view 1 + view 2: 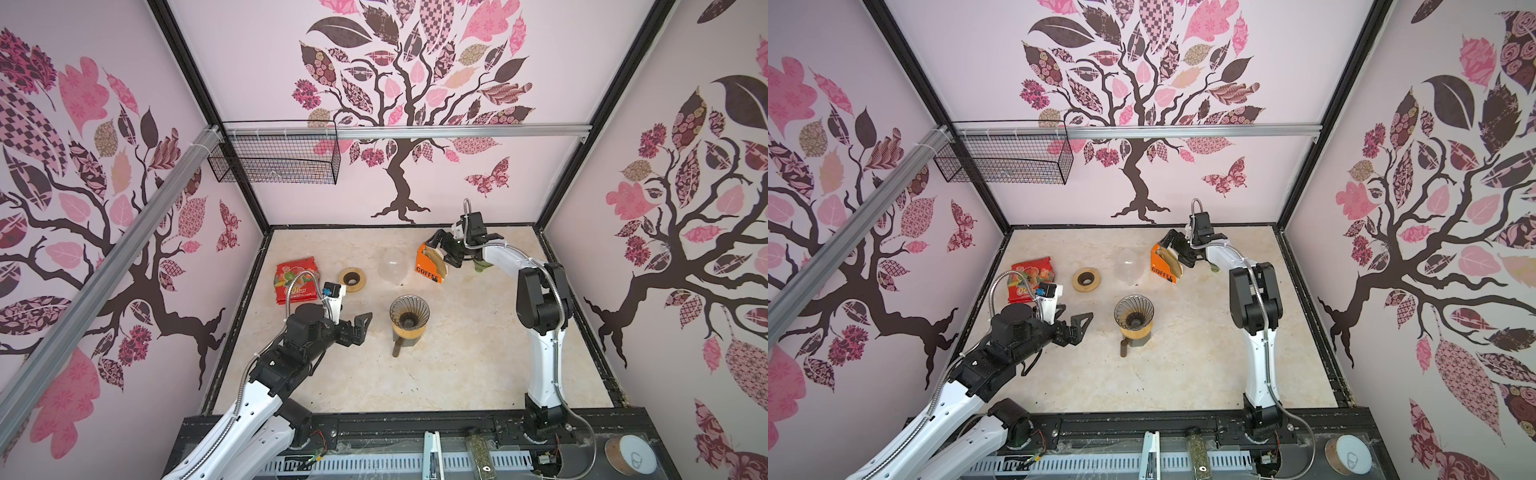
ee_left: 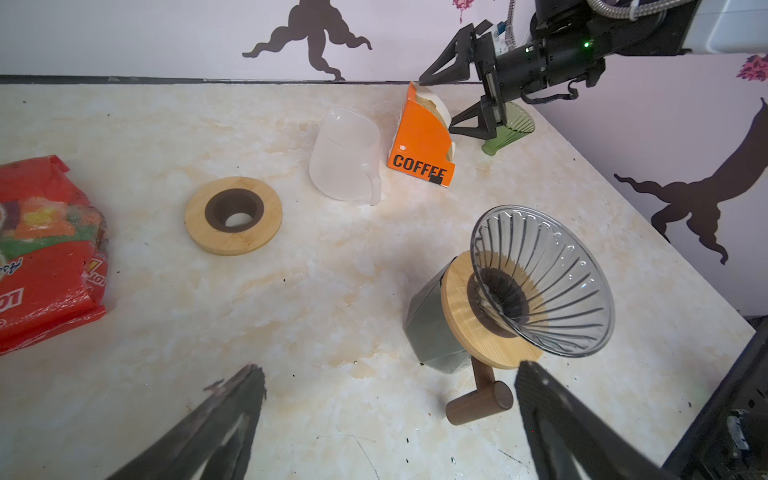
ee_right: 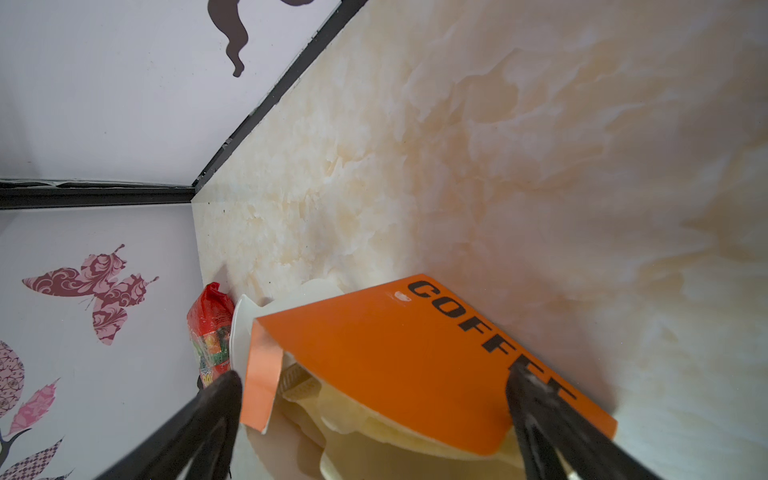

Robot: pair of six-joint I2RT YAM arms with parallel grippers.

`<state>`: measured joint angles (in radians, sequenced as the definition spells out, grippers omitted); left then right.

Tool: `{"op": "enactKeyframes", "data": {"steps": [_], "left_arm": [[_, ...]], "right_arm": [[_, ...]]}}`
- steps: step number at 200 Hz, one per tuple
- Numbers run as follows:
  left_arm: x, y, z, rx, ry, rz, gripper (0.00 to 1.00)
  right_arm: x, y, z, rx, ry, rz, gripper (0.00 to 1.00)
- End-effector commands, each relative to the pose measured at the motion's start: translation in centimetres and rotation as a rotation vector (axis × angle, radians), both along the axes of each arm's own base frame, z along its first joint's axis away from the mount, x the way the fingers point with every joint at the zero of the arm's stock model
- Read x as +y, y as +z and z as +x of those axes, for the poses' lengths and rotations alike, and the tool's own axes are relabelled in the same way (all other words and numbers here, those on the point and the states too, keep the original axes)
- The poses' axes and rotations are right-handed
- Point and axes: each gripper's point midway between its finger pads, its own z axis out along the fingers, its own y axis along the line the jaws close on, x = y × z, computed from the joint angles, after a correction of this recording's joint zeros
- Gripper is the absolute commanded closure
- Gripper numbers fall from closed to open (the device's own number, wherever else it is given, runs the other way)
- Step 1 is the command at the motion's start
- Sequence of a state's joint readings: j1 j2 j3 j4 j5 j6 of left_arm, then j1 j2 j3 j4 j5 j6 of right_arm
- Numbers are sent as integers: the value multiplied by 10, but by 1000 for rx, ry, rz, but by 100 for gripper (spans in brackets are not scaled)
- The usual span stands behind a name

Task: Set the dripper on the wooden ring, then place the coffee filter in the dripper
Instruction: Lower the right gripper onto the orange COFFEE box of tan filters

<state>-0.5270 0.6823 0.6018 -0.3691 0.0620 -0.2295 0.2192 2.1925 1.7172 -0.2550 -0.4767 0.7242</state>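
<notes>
the coffee filter (image 3: 374, 424) sits as a cream paper stack inside an orange box (image 3: 395, 345) marked "coffee", which stands at the far side of the counter (image 1: 457, 365), well apart from the dripper (image 1: 409, 311). the right gripper (image 3: 374, 378) is wide open, holds nothing, and has its jaws either side of the box's open top. the left gripper (image 2: 388, 368) is also open and empty, and hovers near the dripper.

handling, as a judgement: a single filter is very light, thin and limp, and likely to crease, tear or come out several at once. the best hold is probably a light pinch on the exposed curved edge above the box wall, not on the cardboard. the box itself looks light enough to tip or slide under a sideways push. the dripper is ribbed glass, so fragile and smooth.

the right wrist view alone shows the layered filter edges inside the box, but not the dripper. the left wrist view shows the dripper's cone empty, seated on a wooden collar over a grey pot, and the right gripper from the side, one tip close to the box's upper corner; contact cannot be told. it also shows a green glass (image 2: 511, 133) just behind that gripper and a clear jug (image 2: 345, 158) beside the box. the top views give the overall layout between box and dripper.
</notes>
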Motion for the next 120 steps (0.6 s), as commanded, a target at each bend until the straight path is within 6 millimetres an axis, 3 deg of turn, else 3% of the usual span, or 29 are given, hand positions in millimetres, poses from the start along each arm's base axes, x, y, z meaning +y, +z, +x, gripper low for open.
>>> {"op": "enactKeyframes", "data": {"steps": [1,120], "left_arm": [[-3,-5,-2,-12,-23,21,3],[-19,-14,-9,28,-91,16,3]], "right_arm": [[0,-6,-4,17,4,22,0],[0,12,-31,22,-11,77,0]]}}
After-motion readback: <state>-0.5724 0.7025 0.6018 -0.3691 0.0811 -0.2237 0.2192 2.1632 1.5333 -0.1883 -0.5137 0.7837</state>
